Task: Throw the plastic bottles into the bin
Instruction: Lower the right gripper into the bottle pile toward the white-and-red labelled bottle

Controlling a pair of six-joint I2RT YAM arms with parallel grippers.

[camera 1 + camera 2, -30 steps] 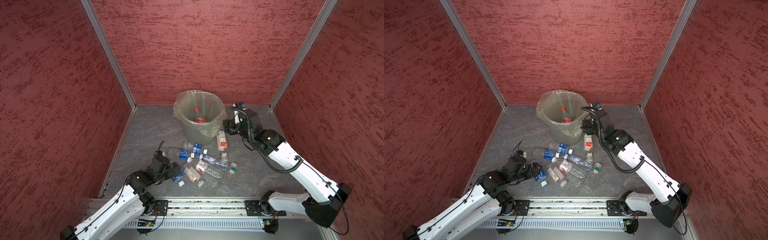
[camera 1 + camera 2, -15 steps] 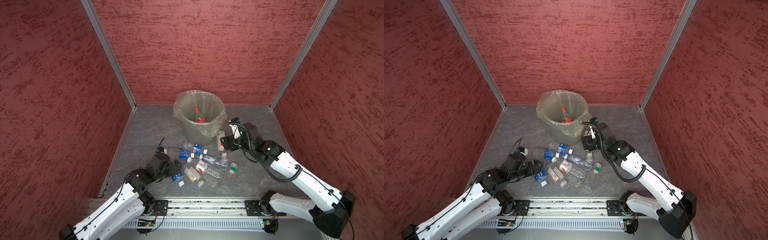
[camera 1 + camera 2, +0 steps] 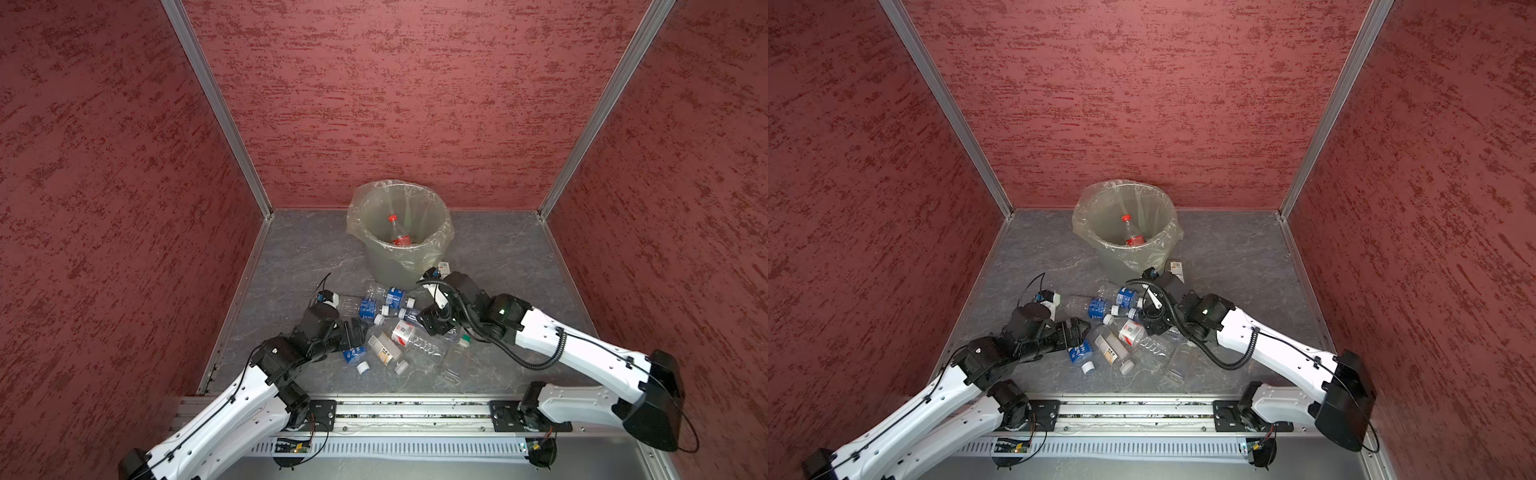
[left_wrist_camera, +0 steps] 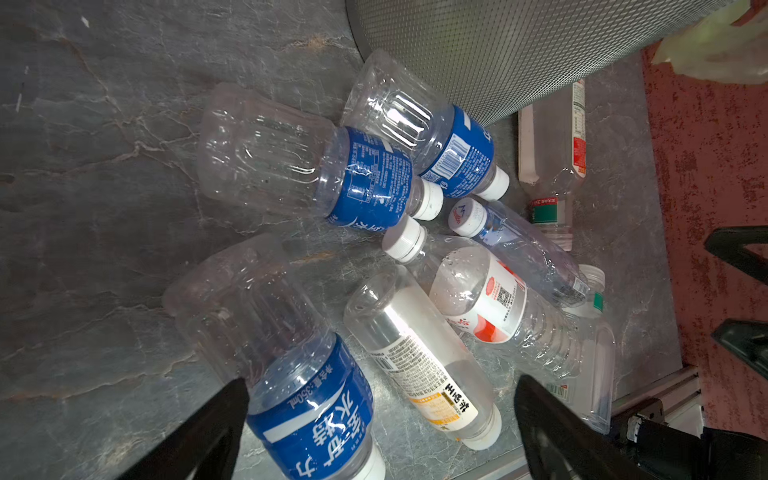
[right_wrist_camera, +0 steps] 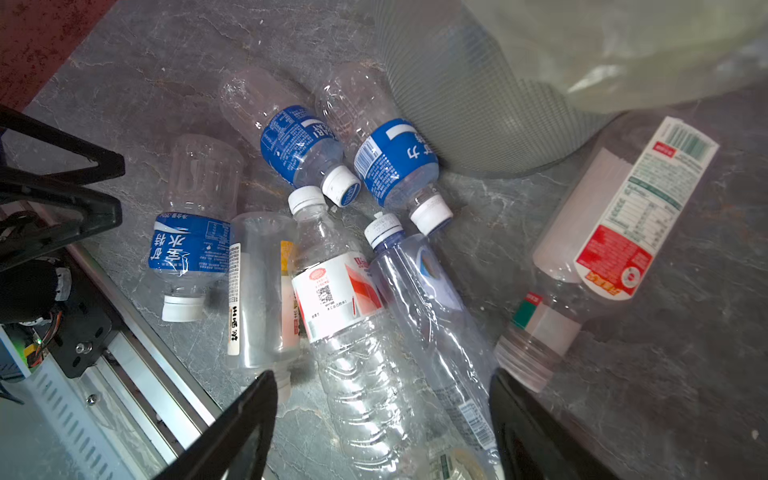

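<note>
Right arm (image 3: 540, 332) sank over bottles (image 3: 404, 332); both jaws apart; only top views see inside bin (image 3: 386, 266).

Walls (image 3: 395, 104): dark red, rough-textured panels across the top and both sides.
Corner posts (image 3: 217, 108): silver metal strips, upper left and upper right.
Floor (image 3: 498, 249): grey, veined surface, lower centre.

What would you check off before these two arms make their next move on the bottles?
1. Left hand open: ok.
2. Right hand open: ok.
3. Single bottle under right hand: not ok; red-and-white-label bottle and bluish bottle both lie beneath its opening.
4. Bin has room: ok; only a red-capped bottle shows inside.
5. Hands apart from each other: ok.
</note>
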